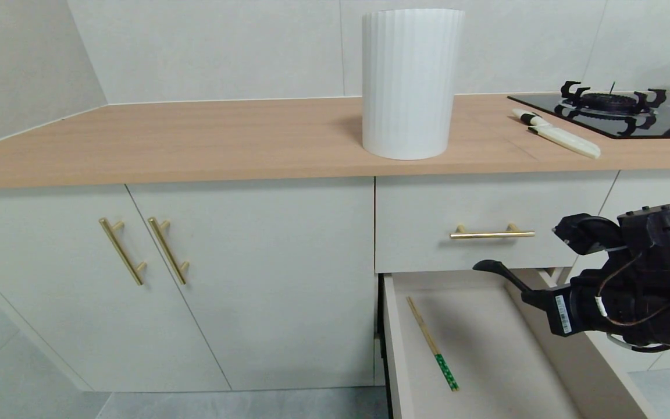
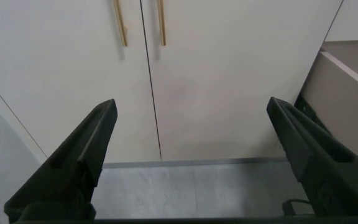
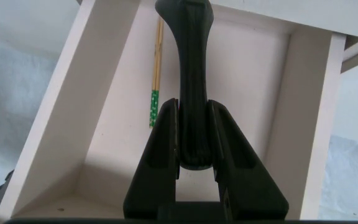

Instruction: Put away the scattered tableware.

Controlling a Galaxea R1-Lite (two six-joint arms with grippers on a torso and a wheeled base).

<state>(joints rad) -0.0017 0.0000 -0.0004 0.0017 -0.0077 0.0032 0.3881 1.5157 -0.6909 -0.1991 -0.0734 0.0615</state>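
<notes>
The right gripper (image 1: 537, 299) is clenching a black utensil (image 1: 489, 266) lengthwise over the open drawer (image 1: 486, 361), roughly parallel to the chopsticks (image 1: 431, 343) inside, while the left gripper (image 2: 191, 107) is hanging released, farther off.

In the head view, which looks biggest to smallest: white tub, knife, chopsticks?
1. The white tub, clearly largest.
2 and 3. The knife and chopsticks look about equally long; chopsticks lie nearer the camera, so no ranking.

Black spoon (image 3: 188, 50): smooth matt plastic
Chopsticks (image 3: 156, 74): pale wood, green-coated ends
Drawer (image 1: 486, 349) under right gripper (image 3: 192, 109): matt, smooth
Drawer handle (image 1: 492, 234): brushed brass-coloured metal
</notes>
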